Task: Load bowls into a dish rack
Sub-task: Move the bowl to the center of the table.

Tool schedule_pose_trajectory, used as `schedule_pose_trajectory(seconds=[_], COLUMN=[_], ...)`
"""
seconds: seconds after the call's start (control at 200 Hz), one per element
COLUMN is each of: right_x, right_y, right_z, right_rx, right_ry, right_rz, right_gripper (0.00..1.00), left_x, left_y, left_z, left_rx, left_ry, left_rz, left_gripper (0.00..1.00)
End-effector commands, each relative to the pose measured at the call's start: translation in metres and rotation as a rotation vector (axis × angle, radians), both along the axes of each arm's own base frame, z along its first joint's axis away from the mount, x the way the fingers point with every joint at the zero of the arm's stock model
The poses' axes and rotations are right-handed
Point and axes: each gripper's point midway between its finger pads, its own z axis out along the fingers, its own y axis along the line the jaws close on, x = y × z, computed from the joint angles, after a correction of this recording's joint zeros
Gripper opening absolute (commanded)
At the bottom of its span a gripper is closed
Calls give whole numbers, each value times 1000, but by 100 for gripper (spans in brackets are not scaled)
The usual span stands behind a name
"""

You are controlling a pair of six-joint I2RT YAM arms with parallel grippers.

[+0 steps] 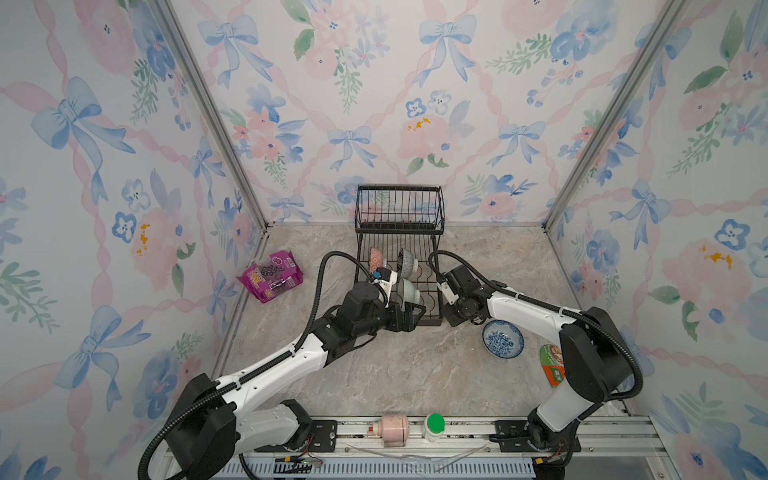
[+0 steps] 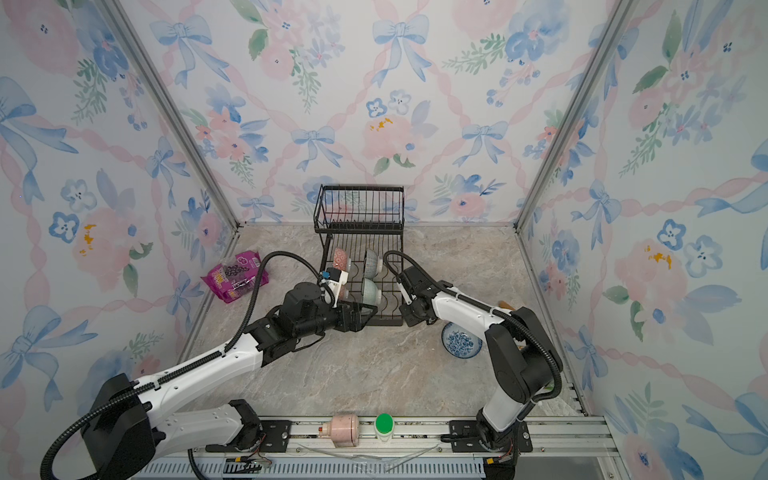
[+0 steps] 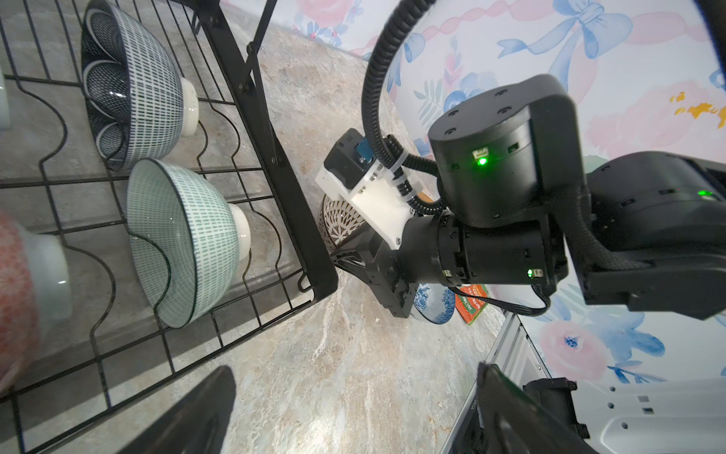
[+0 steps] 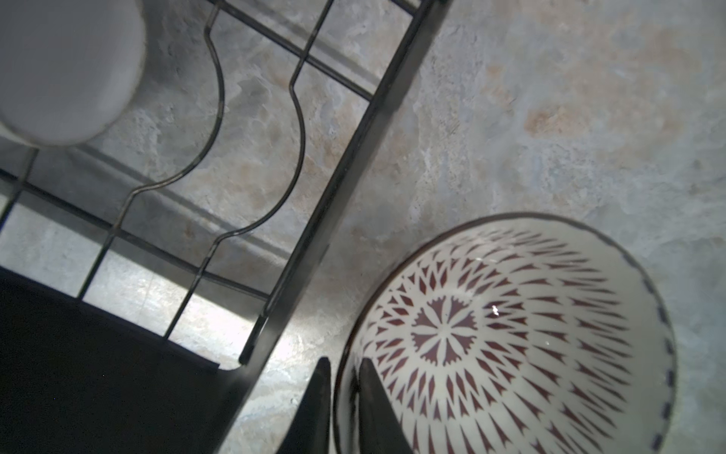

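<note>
Lattice bowl (image 4: 510, 334) has its rim between the right claw's still-open fingers, just outside the dish rack (image 4: 353, 157) frame. Only the wrist views show this; in both top views the arm hides it. The left claw (image 3: 353, 416) is spread wide and empty. The rack's slotted tier holds the pink-red bowl (image 1: 376, 257), dark petal bowl (image 1: 408, 262) and mint bowl (image 1: 409, 291). The blue floral bowl (image 1: 503, 338) sits on the surface (image 1: 374, 374).

The left gripper (image 3: 349, 412) was held spread wide; the right gripper (image 4: 345, 363) was partly open around a bowl (image 4: 510, 334) rim.
</note>
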Motion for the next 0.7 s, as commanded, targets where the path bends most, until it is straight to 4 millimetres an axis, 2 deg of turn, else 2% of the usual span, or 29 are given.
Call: schedule_pose_trajectory(seconds=[0.0,0.065,0.08,0.205,0.31,0.475,0.595,0.695], right_x=[-6,-5,-4,-1,2,11,12,11], right_y=[4,4,5,2,-8,-49,-84,-98], right_z=[0,2,11,28,42,50,38,28], right_rx=[15,14,27,53,94,115,78,68], right_ry=[14,11,-11,-48,-77,-114,-73,-42], right_rz=[8,5,5,-7,-53,-203,-331,-380], right_gripper=[19,20,21,38,39,37,36,34], left_x=[-3,-3,-3,-3,-3,-4,-6,-6], left_y=[0,1,1,1,-1,-8,-15,-21], left_z=[-1,-1,-1,-2,-3,-7,-7,-6], left_rx=[1,2,2,2,2,21,44,55], left_ry=[-2,-3,-3,0,3,6,-1,-8], left_rz=[-2,1,1,1,-7,-25,-33,-43], left_gripper=[98,98,98,98,98,98,98,98])
